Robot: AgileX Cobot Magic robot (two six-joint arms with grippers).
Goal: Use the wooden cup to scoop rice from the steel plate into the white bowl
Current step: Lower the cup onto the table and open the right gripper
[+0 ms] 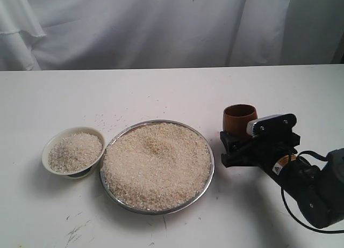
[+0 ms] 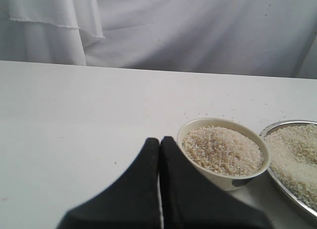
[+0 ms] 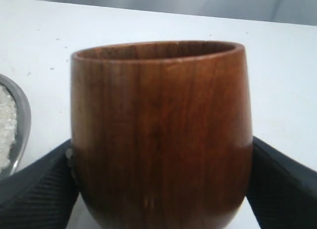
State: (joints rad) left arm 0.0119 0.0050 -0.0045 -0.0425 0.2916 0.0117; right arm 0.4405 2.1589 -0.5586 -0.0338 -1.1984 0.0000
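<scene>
Wooden cup (image 1: 239,116): upright on the white table (image 1: 161,92), set between the right pincer's fingers; its mouth is open and up.
Right pincer (image 3: 161,189): clamped on the cup, one black finger (image 3: 37,189) pressed to each side low on its wall.
Steel plate (image 1: 156,211): just beside the right pincer's tips, heaped with rice (image 1: 157,165).
White bowl (image 1: 51,143): beyond the plate from the right pincer, ahead of and well below the left pincer's tips, with rice in it.
Left pincer (image 2: 159,154): fingers together, holding nothing.
</scene>
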